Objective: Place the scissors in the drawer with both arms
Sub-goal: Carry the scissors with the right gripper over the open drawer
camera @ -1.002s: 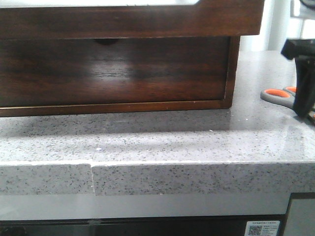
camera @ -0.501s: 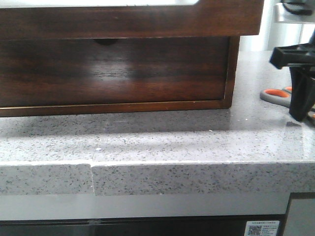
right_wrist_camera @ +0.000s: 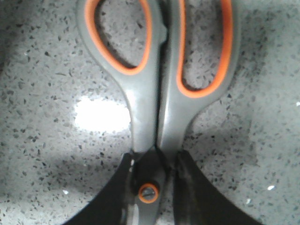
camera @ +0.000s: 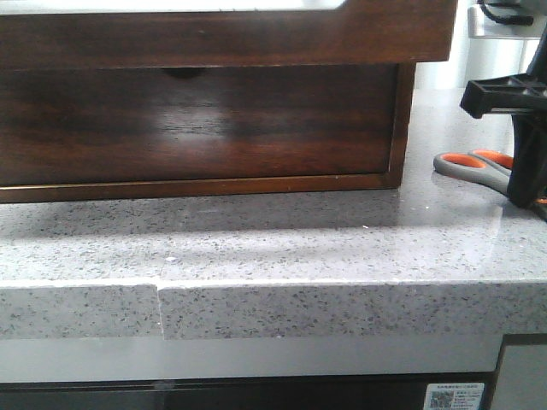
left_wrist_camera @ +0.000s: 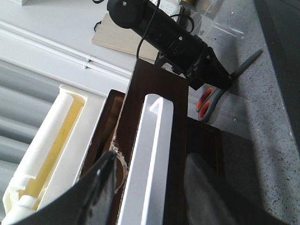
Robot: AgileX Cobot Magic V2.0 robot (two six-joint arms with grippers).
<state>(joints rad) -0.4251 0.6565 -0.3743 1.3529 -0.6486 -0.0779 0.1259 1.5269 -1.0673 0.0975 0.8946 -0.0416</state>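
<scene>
On the front view I see the drawer (camera: pixel 226 34) pulled out over the cabinet (camera: pixel 197 128), filling the frame from 9 to 1 o'clock, its brown front overhanging the speckled counter (camera: pixel 282 248). At 3 o'clock the scissors (camera: pixel 470 166) lie on the counter, handles pointing toward the cabinet, and the right gripper (camera: pixel 528 192) stands on them with its fingers down at the blade end. On the left wrist view I look along the drawer's white lining (left_wrist_camera: pixel 150 154); the left gripper (left_wrist_camera: pixel 150 187) straddles the drawer's front edge, one finger (left_wrist_camera: pixel 101 187) on each side of it, though I cannot tell whether they press it. The right arm (left_wrist_camera: pixel 164 33) sits at 1 o'clock over the scissors (left_wrist_camera: pixel 206 101). On the right wrist view the right gripper (right_wrist_camera: pixel 151 185) is clenched on the scissors (right_wrist_camera: pixel 154 93) at the pivot screw, loops at 12 o'clock, flat on the counter (right_wrist_camera: pixel 47 140).
</scene>
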